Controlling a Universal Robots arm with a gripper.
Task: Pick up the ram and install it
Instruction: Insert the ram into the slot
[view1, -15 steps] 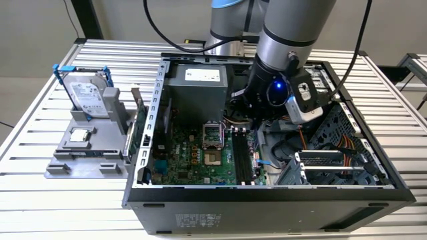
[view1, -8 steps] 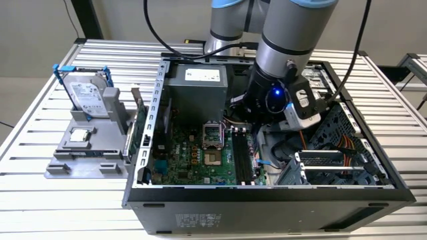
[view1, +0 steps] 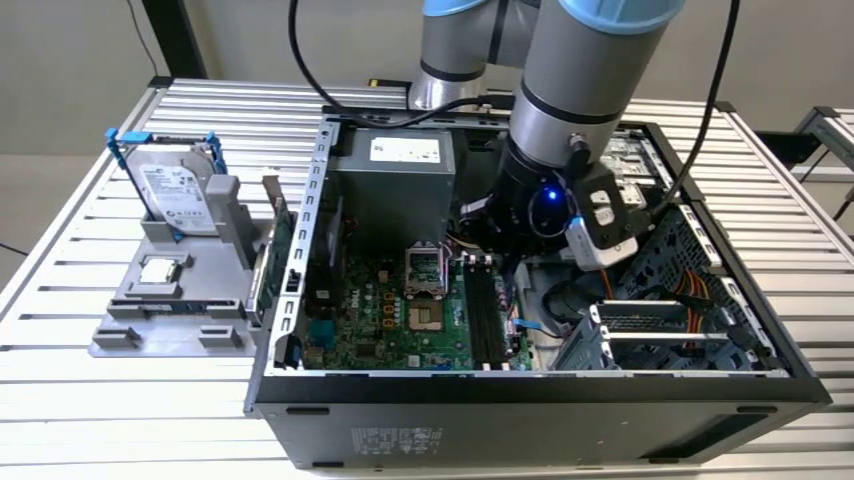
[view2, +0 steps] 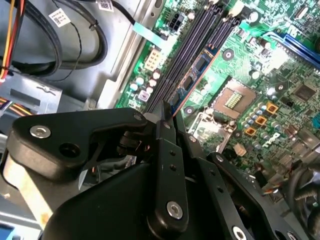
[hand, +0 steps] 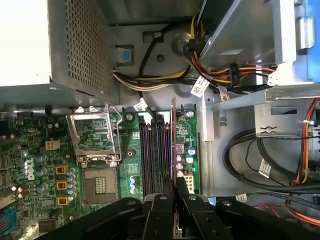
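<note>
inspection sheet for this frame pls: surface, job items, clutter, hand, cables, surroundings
Surface: slatted metal table carrying an open computer case with the motherboard exposed.
Job's things: ram seen edge-on, held upright over the memory slots; whether it is seated in a slot cannot be told.
Clutter: grey holder at the exterior view's left, with a hard drive in a blue frame and a small square processor chip.
Hand: hand inside the case, shut on the ram.
Cables: black cables run along the arm; coloured wire bundles and black cables lie inside the case.
Surroundings: a grey wall and a dark upright post behind the table.
</note>
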